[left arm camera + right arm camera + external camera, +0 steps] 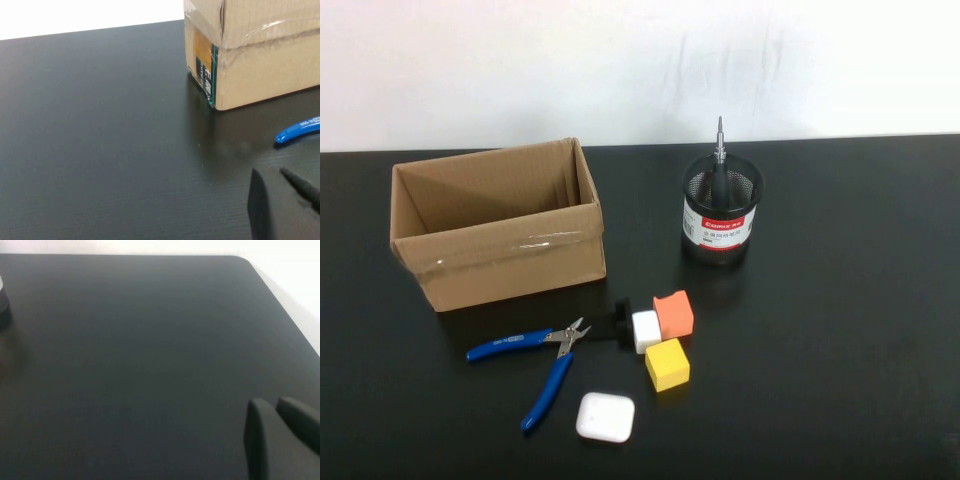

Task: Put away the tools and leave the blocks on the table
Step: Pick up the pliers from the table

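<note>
Pliers, blue-handled, flat and spread open on the table toward its near edge, just in front of the cardboard box; orange block, white block and yellow block bunched just beside the pliers' tips, white case nearest the near edge. Screwdriver upright in the black mesh cup toward the far edge, tip up; scissors nowhere visible. Left gripper well above the table near the box corner and a blue handle tip, jaws clenched on nothing; right gripper over bare table toward its near side, jaws clenched, empty.
</note>
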